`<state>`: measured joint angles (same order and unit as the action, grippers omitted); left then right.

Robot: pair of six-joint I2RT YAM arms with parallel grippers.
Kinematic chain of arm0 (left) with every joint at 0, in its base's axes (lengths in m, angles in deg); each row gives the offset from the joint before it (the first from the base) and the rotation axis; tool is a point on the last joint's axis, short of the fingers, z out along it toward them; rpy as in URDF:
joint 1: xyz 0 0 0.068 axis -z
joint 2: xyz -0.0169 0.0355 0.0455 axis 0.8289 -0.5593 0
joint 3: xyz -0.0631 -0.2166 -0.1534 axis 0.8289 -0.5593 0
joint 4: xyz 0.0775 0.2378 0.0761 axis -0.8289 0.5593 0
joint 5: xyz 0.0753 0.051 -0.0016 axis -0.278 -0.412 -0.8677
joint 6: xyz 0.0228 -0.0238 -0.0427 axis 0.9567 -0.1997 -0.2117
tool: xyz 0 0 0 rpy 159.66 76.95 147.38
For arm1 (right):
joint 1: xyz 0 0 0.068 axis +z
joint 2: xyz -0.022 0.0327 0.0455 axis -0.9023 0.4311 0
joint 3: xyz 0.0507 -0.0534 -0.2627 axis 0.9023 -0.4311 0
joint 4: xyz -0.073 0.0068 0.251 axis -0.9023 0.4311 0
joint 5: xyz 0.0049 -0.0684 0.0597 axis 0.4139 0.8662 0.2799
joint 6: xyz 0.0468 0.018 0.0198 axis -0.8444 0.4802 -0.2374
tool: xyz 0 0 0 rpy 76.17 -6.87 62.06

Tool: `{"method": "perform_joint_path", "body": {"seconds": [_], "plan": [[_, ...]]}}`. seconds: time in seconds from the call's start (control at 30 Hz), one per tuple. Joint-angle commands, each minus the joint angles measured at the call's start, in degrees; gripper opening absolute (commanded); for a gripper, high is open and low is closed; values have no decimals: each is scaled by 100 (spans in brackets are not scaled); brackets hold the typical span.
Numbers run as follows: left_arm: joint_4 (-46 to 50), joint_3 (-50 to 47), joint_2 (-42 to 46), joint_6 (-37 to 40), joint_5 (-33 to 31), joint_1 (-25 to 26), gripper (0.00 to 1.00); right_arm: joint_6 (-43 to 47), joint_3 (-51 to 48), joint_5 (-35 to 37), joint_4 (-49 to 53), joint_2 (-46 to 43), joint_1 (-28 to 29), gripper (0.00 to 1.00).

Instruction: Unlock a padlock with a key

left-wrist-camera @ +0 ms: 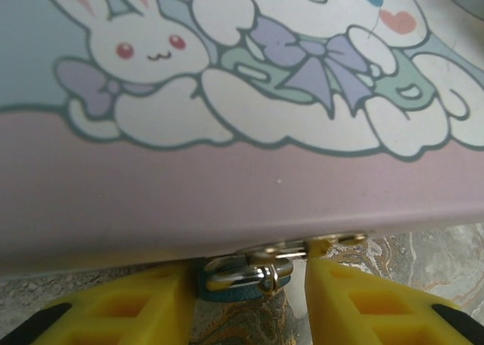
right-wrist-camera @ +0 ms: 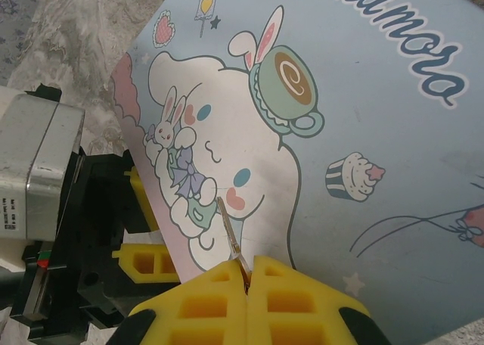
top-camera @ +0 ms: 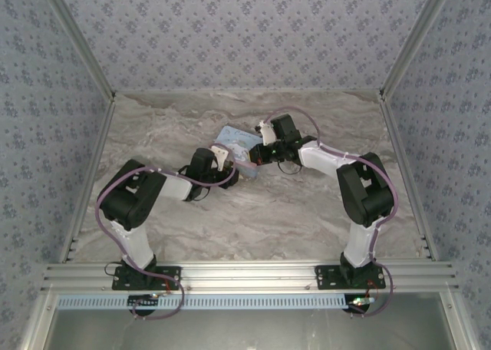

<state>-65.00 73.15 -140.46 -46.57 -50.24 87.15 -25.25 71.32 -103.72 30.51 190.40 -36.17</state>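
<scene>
Light-blue cartoon tin box (bunny, teacup, cupcake print, pink band at one edge) lies mid-table; marble-look top, floral-patterned walls on three sides.

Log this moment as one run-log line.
left tool: straddling padlock at tin clasp, grip unclear | right tool: shut on key, over tin lid | key not yet in padlock

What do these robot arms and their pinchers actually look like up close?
The left arm and right arm mix bulky black joints with white tube-like links, each trailed by a looping purple cable. The left gripper and right gripper have chunky yellow fingers with square hollow pockets and black patches.
</scene>
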Motion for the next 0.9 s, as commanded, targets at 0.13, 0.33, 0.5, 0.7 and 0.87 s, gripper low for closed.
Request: {"method": "perform_joint_path", "body": {"seconds": [0.13,0.33,0.5,0.7,0.87], "plan": [[302,114,-21,-93,17,91,34,-16,-127,380,703,-25,71,0],[725,241,268,-259,268,97,32,41,-219,489,548,-381,62,0],[1164,420,397,-504,476,119,31,53,-554,617,304,-791,63,0],[1652,610,600,-899,462,154,30,277,-1277,745,63,-1487,75,0],[1852,691,697,-1181,400,176,28,434,-1976,749,-166,-2001,153,0]]}}
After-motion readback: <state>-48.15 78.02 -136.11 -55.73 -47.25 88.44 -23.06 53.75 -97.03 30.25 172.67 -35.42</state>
